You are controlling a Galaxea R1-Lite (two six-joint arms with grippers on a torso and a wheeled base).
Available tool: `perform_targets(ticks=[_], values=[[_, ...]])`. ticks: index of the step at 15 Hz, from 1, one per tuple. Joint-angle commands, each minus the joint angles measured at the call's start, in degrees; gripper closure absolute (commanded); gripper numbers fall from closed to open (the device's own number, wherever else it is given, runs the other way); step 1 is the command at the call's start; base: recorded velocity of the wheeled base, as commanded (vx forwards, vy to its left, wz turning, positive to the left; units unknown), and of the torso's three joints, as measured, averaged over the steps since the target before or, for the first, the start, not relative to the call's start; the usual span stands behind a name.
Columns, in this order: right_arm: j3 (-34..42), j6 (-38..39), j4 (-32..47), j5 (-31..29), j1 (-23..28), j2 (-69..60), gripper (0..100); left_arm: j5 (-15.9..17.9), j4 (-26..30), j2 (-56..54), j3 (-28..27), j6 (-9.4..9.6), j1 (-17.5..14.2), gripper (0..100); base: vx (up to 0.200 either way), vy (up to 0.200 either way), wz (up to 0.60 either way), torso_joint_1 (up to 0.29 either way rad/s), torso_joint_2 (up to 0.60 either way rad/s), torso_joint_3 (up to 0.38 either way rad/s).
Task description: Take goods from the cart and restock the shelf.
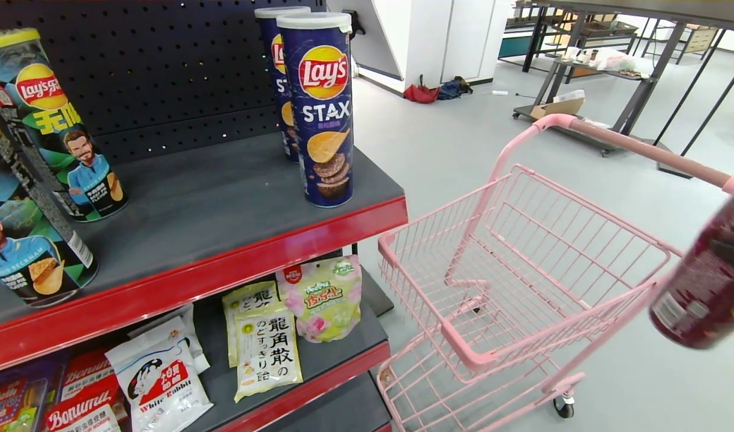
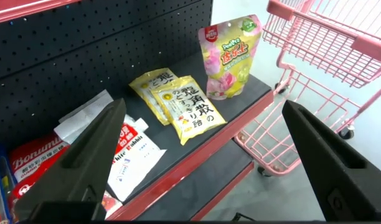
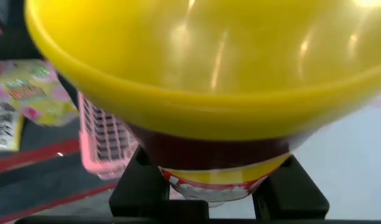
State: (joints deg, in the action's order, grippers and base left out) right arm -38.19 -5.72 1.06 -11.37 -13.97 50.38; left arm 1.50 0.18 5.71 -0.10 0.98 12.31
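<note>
Trouble would come on the top shelf (image 1: pixel 222 198): squeezed in between the green chip cans (image 1: pixel 72 126) and the blue chip cans (image 1: pixel 321 114), a new can could topple one. The left gripper (image 2: pixel 203 106) hangs wide open in front of the candy bags (image 2: pixel 187 109). Right of the pink cart (image 1: pixel 613 141), the right gripper (image 3: pixel 215 186) clamps the dark red chip can (image 1: pixel 709 282), tilted, aloft.
</note>
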Motion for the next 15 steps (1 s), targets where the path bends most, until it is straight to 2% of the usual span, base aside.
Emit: perform_targets(ticks=[1,6,15], values=[[7.96,-0.79,10.01,-2.16,5.97,-21.12,100,-0.01,-0.01,-0.26,0.01,-0.01,0.17,0,0.0,0.0,0.0,0.0,0.0,0.0],[10.24,-0.87,11.95,-2.95,6.15,-27.44,100,-0.09,-0.09,-0.43,0.01,-0.01,0.17,0,0.0,0.0,0.0,0.017,-0.05,-0.035],[11.21,-1.14,11.95,-2.6,6.06,-27.18,100,-0.01,-0.09,-0.43,0.01,-0.01,0.17,0,0.0,0.0,0.0,0.192,-0.53,-0.345]])
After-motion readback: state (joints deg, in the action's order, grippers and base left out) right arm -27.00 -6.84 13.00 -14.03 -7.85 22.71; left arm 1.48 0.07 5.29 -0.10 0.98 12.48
